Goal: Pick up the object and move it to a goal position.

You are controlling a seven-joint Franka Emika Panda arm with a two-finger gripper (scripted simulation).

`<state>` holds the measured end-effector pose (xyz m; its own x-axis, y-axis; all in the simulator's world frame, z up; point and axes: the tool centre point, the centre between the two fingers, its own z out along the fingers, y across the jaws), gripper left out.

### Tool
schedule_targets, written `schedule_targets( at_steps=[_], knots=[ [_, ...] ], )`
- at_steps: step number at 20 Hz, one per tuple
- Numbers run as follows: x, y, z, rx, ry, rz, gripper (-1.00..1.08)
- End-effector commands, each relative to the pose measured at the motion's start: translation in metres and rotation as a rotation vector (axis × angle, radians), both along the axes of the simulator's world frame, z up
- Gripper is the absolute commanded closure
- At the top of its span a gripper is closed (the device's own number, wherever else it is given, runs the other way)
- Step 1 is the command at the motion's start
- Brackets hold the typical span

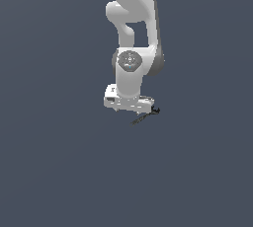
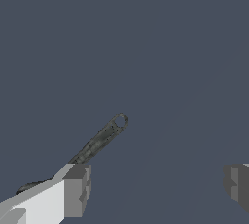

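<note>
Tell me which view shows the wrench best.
Wrist view: the wrench fills more of the frame, with shaft and ring end clear, though one finger hides its near end. The exterior view shows only a tiny dark sliver beneath the gripper.

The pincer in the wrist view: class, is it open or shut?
Open. The pincer shows two fingers set far apart, with only bare ground between them; the dark wrench lies beside one finger, ungripped.

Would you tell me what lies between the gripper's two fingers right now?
Only bare grey surface, in the wrist view: the wrench lies beside one finger, outside the open gripper.
</note>
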<state>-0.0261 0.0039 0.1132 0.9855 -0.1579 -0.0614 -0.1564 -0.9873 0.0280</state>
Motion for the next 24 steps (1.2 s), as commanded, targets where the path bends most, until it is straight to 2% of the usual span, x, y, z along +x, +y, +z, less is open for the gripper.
schedule_targets(
  at_steps=[1,24],
  knots=[
    [-0.002,0.007,-0.004,-0.001,-0.005,-0.056,-0.92],
    [-0.028,0.065,-0.038,-0.01,-0.046,-0.606,-0.92]
  ],
)
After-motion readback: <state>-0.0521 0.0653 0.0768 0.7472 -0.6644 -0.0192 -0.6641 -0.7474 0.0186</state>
